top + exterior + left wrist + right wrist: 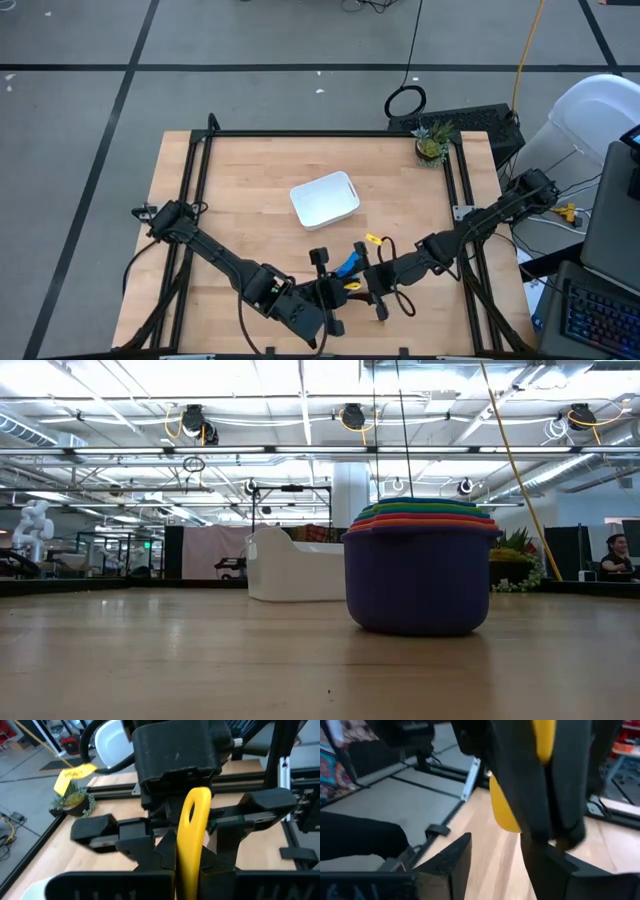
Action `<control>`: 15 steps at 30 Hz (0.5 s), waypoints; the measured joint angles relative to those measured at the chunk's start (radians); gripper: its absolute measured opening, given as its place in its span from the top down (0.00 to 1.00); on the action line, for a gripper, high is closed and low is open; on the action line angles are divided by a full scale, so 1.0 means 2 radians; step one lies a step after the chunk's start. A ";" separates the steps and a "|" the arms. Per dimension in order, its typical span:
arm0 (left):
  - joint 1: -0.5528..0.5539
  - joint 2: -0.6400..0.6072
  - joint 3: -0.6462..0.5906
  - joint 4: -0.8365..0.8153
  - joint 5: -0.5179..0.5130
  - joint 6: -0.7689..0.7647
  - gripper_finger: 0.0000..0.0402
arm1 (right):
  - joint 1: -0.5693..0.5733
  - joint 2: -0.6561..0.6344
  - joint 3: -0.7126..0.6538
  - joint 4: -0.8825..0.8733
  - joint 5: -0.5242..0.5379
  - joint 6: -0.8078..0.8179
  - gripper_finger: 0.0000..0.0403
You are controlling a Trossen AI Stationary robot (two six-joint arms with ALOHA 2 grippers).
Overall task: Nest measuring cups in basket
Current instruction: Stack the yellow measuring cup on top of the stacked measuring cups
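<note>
Wooden table (250,180) with basket (325,199), stacked measuring cups (420,565), plant (432,143).

cups: five, maybe, stacked (420,565) | basket: one (325,199) | plant: one (432,143)

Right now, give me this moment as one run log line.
left end effector: shut on yellow measuring cup | right end effector: facing it | basket: empty

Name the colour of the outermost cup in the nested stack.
Dark blue, clearest in the low view.
</note>
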 joint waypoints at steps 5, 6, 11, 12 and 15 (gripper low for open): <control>0.002 0.000 0.000 0.009 0.004 0.009 0.99 | -0.001 0.000 0.000 0.014 -0.007 -0.002 0.62; 0.002 0.000 0.000 0.007 0.004 0.009 0.99 | -0.001 0.000 0.000 0.010 -0.007 -0.002 0.62; -0.002 0.000 -0.001 -0.054 0.013 -0.021 0.99 | 0.000 -0.005 0.001 -0.065 0.008 -0.002 0.63; -0.004 0.000 -0.001 -0.081 0.013 -0.037 0.99 | 0.001 -0.007 0.001 -0.082 0.010 -0.002 0.63; -0.007 0.000 -0.001 -0.175 0.027 -0.107 0.99 | 0.002 -0.021 0.001 -0.121 0.022 -0.003 0.63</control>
